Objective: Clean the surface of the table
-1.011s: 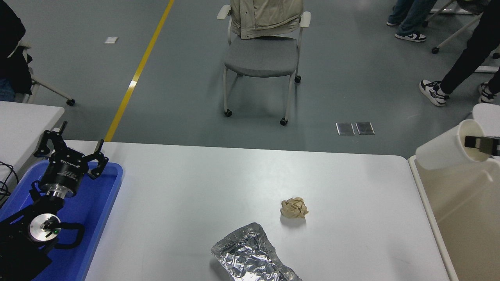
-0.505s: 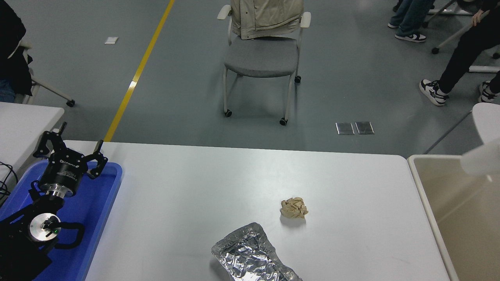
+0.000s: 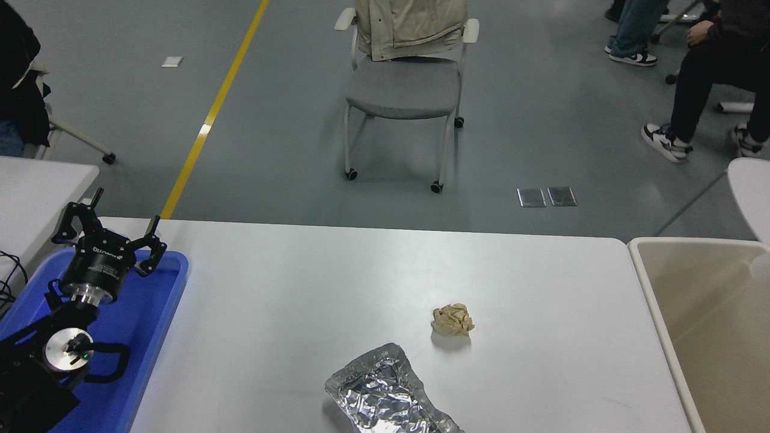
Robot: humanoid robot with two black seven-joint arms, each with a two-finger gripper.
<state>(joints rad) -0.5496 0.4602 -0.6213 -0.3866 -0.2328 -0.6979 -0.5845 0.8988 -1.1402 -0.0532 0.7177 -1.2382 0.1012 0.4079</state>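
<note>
The table surface (image 3: 289,282) fills the foreground, with a crumpled paper ball (image 3: 452,319) and a foil wrapper (image 3: 385,397) on it — two pickups left, I judge. The left gripper (image 3: 108,237) hangs fingers spread over the blue tray (image 3: 150,313) (right arm unseen). Open room surrounds the ball; the beige bin (image 3: 662,313) touches the right edge.

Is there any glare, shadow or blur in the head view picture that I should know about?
Head view: sharp overall; soft ceiling-light sheen on the table surface; bright specular glints on the crumpled foil; a small soft shadow under the paper ball; no motion blur.
</note>
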